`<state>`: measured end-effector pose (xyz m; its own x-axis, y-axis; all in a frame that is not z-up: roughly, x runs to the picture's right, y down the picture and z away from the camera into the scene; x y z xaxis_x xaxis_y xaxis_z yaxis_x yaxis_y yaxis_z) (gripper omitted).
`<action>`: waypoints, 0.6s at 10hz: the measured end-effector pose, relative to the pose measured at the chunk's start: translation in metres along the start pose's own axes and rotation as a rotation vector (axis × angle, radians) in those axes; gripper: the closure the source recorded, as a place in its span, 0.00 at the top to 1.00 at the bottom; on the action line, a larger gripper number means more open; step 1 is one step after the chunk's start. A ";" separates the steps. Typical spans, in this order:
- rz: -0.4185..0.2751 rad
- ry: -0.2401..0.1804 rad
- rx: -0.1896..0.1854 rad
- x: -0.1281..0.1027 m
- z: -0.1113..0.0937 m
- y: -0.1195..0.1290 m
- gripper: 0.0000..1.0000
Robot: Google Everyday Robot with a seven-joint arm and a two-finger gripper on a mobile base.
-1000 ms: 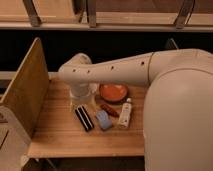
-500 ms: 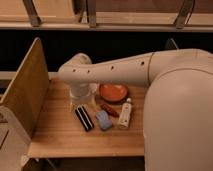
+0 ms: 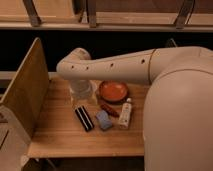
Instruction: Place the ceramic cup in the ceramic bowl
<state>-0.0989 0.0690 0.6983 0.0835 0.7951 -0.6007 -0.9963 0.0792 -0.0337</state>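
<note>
Just beside my gripper (image 3: 82, 89), on the side nearer my body, sits the ceramic bowl (image 3: 113, 92). The ceramic cup (image 3: 80, 97) seems directly under my gripper; whether I hold it, I cannot tell. I judge it rigid, glazed, slippery and chippable, so I would grasp squarely across its rim.

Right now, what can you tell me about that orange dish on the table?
The shallow round orange-red glossy bowl, ceramic by its look, sits upright and empty on the wooden table. A small dark red oblong object lies just before it. The end effector hangs close beside it, on the picture's left.
</note>
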 end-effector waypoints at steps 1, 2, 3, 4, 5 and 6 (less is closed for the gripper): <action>0.000 -0.014 0.007 -0.003 -0.005 -0.003 0.65; -0.001 -0.029 0.016 -0.006 -0.010 -0.006 0.65; 0.005 -0.044 0.027 -0.010 -0.013 -0.011 0.65; 0.014 -0.058 0.039 -0.015 -0.015 -0.019 0.65; 0.019 -0.080 0.039 -0.022 -0.017 -0.029 0.65; 0.008 -0.113 0.029 -0.034 -0.023 -0.040 0.65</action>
<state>-0.0619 0.0255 0.7019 0.0791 0.8583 -0.5070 -0.9960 0.0890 -0.0048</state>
